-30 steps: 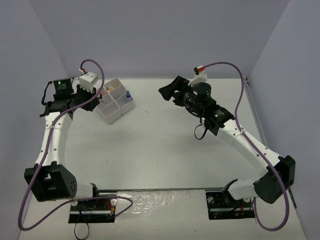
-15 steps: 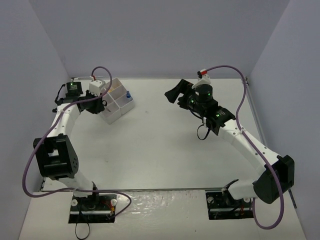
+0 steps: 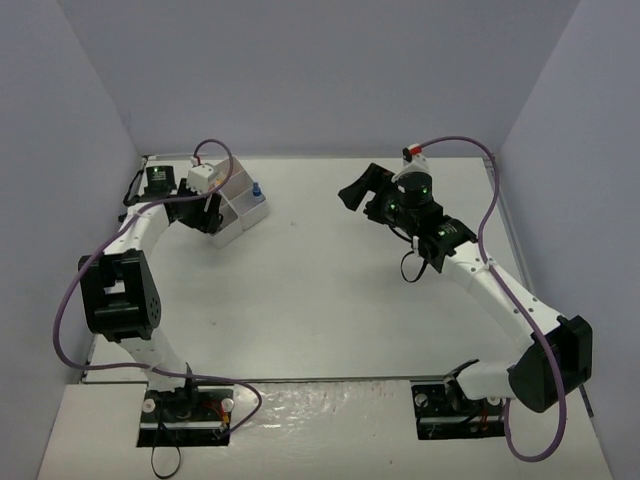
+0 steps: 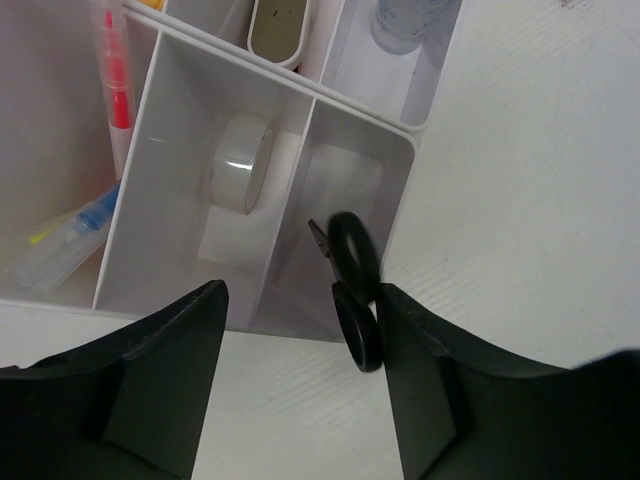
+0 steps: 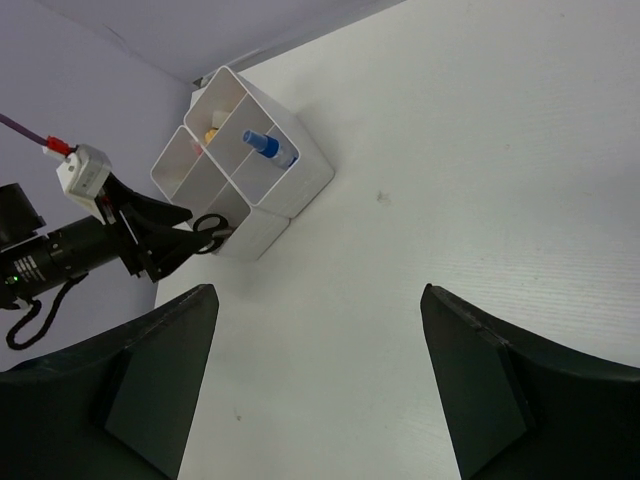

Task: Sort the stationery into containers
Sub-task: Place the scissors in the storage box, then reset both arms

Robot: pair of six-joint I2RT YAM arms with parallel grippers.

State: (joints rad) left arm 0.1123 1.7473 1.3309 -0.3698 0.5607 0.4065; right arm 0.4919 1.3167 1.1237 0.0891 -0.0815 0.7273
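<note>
Scissors (image 4: pixel 355 290) stand in a corner compartment of the tray (image 4: pixel 180 290). Their black handles stick up over the tray's outer wall and the blades point down inside. In the compartment beside them a tape roll (image 4: pixel 245 162) stands on edge against the dividing wall. A blue-capped bottle (image 5: pixel 265 145) stands in the compartment next beyond the scissors. An orange highlighter (image 4: pixel 115 90) and a blue-capped pen (image 4: pixel 75 230) lie in the compartments on the far side of the tape.

The left claw (image 4: pixel 300 290) hangs at the scissors' corner of the tray with its fingers (image 4: pixel 150 390) wide apart. The handles sit between them, close to one finger, and I cannot tell whether they touch it. Nothing is clamped.

The right claw (image 5: pixel 318 290) is well away from the tray, above bare counter (image 3: pixel 320 300). Its fingers are apart with nothing between them, and its camera looks back toward the tray. From above, the tray sits on the counter near the back left corner, with the left arm curled round to it.
</note>
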